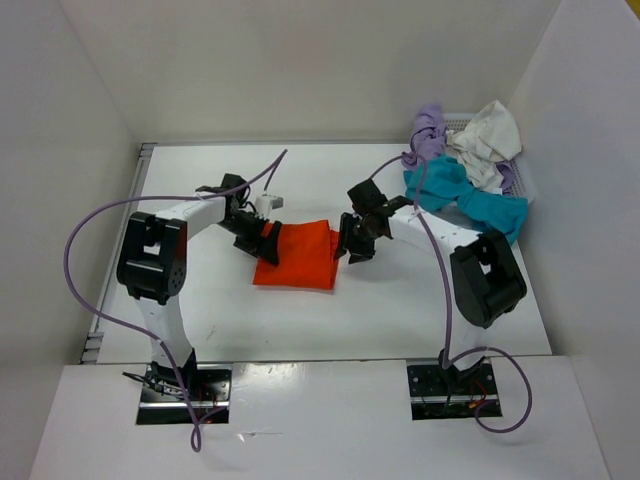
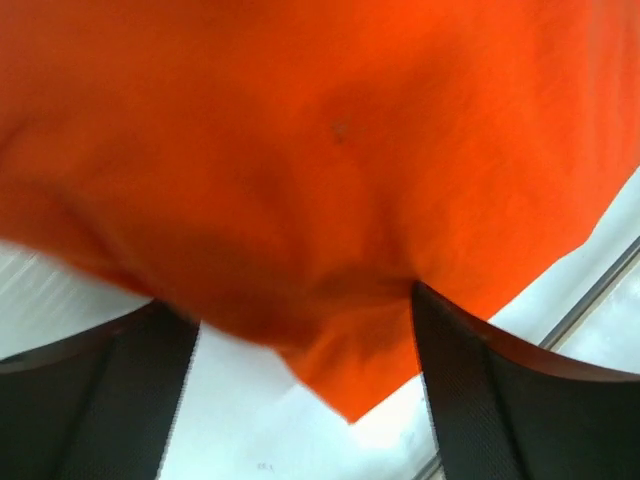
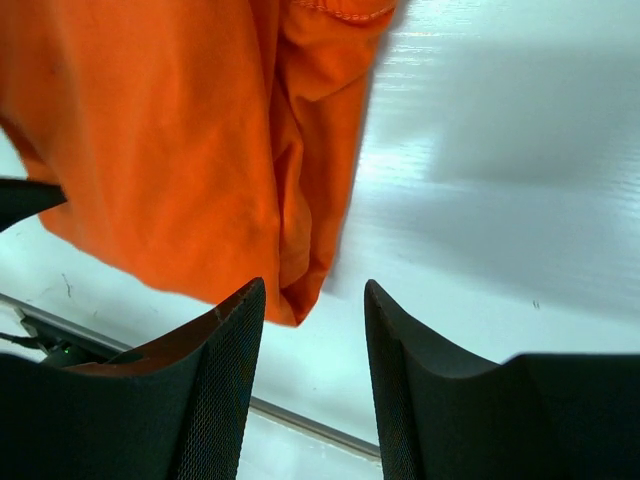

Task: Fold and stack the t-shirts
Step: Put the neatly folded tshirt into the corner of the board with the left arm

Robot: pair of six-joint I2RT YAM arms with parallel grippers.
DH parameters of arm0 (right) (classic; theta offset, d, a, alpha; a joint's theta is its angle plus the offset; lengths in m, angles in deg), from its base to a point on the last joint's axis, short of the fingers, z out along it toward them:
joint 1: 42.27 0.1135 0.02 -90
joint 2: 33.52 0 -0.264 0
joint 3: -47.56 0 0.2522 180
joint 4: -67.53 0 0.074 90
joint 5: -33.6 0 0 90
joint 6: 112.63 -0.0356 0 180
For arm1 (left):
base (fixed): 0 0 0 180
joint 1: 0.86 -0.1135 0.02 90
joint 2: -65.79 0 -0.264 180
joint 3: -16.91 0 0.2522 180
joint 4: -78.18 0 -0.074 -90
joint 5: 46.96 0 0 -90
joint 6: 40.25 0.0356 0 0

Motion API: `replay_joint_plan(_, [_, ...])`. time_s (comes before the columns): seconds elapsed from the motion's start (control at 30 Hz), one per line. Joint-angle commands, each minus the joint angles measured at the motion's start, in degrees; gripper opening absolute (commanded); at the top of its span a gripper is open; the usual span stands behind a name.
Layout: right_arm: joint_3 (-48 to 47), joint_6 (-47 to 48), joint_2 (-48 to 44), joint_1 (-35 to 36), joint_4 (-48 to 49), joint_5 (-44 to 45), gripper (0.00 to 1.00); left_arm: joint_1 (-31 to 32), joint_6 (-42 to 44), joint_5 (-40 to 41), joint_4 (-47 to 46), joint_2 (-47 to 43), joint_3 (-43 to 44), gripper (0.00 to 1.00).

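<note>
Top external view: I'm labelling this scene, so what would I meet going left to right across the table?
left end effector → orange t-shirt → right end effector → heap of t-shirts (lavender, teal, off-white, overlapping).

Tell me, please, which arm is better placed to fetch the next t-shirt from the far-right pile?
Right, probably: the right gripper stands open beside the folded orange cloth t-shirt, on the side nearer the teal-blue cloth t-shirt draped over the white mesh basket; the left gripper is farther off.
</note>
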Motion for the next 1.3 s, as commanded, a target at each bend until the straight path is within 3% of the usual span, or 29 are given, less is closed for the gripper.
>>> replay_joint_plan(0.0, [1.46,-0.75,-6.22,-0.86,-1.37,2.08,0.5,2.33,0.25,-0.27,-1.71,4.7,-0.91,0.88])
replay_joint_plan(0.03, [1.47,-0.75,-6.84,-1.47,-1.38,2.08,0.5,2.85,0.25,-0.27,-1.72,5.31,-0.91,0.76])
replay_joint_plan(0.27, [3.58,-1.28,-10.8,-3.67,-2.52,2.7,0.5,3.39,-0.28,-2.9,-1.72,10.15,1.8,0.34])
replay_joint_plan(0.3, [4.1,-1.28,-11.41,-4.28,-2.52,2.7,0.5,3.39,-0.28,-2.91,-1.72,10.15,1.81,0.19])
replay_joint_plan(0.33, [4.1,-1.28,-11.41,-4.29,-2.52,3.22,0.5,3.39,-0.28,-2.91,-1.72,10.15,2.42,0.09])
replay_joint_plan(0.4, [4.1,-0.76,-11.93,-4.9,-3.05,3.23,0.5,3.39,-0.89,-2.91,-2.42,9.37,2.43,0.0])
replay_joint_plan(0.8, [4.63,3.28,-13.61,-12.2,-5.33,3.23,0.5,-7.59,3.41,7.98,-2.42,4.97,10.06,0.0])
replay_joint_plan(1.1, [1.82,6.98,-12.29,-15.36,-8.23,3.23,0.5,-19.37,10.17,22.65,-4.44,10.76,22.37,0.0])
replay_joint_plan(1.27, [-1.43,8.56,-8.79,-15.98,-10.87,4.36,0.5,-23.59,12.72,29.26,-5.06,18.65,35.36,0.0])
